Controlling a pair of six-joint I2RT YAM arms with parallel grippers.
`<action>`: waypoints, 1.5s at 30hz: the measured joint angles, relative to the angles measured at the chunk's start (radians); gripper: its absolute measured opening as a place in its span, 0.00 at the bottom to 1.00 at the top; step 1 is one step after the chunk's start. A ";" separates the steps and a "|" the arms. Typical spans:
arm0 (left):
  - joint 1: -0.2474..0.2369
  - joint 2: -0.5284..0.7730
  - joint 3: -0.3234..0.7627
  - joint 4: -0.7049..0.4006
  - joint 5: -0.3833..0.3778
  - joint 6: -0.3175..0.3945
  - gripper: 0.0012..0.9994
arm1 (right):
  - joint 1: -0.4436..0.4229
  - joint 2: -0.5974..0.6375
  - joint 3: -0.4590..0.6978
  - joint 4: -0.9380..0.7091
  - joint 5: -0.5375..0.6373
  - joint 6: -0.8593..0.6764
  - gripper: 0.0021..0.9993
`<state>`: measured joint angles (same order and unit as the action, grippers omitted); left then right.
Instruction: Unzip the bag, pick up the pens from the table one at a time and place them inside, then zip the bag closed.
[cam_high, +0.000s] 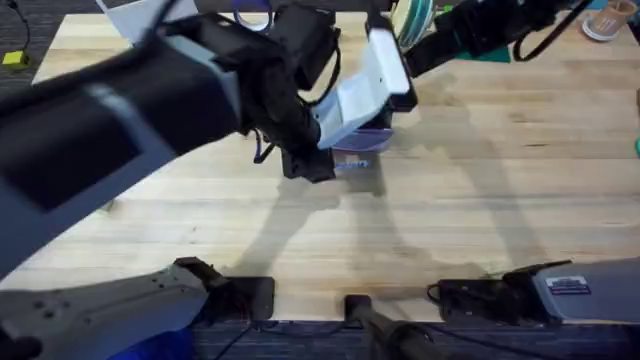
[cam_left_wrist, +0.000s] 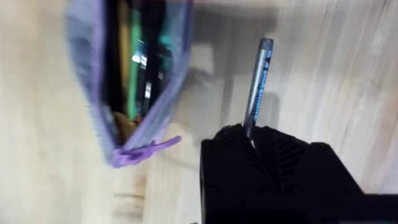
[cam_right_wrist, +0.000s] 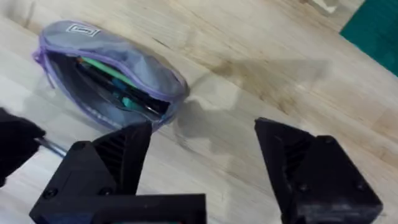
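Note:
The lavender bag (cam_left_wrist: 93, 93) lies unzipped on the table (cam_high: 480, 200), its mouth gaping and dark, green and teal items showing inside. My left gripper (cam_left_wrist: 249, 134) is shut on a silvery blue-grey pen (cam_left_wrist: 258, 78), which sticks out from its fingers just beside the bag's open mouth and purple zipper pull (cam_left_wrist: 146, 151). In the overhead view the left gripper (cam_high: 305, 165) sits right next to the mostly hidden bag (cam_high: 355, 158). My right gripper (cam_right_wrist: 202, 149) hovers open a short way from the bag (cam_right_wrist: 106, 71), holding nothing.
A teal mat (cam_right_wrist: 373, 31) lies beyond the bag at the table's far side. A small round container (cam_high: 605, 20) stands at the far right corner. The left arm (cam_high: 120, 120) spans the table's left half, large and dark.

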<state>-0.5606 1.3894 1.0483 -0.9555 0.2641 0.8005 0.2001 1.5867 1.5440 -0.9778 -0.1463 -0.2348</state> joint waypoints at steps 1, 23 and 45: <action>0.000 -0.014 0.005 0.005 -0.002 0.000 0.04 | -0.008 0.000 0.000 0.000 0.000 0.000 1.00; 0.000 -0.030 0.030 0.391 -0.074 0.083 0.04 | -0.066 0.000 0.000 -0.026 0.000 0.000 1.00; 0.000 0.090 0.031 0.537 -0.073 0.098 0.04 | -0.097 0.000 0.000 -0.069 0.000 0.000 1.00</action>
<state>-0.5606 1.4799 1.0795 -0.4190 0.1906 0.8989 0.1026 1.5867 1.5440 -1.0468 -0.1459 -0.2348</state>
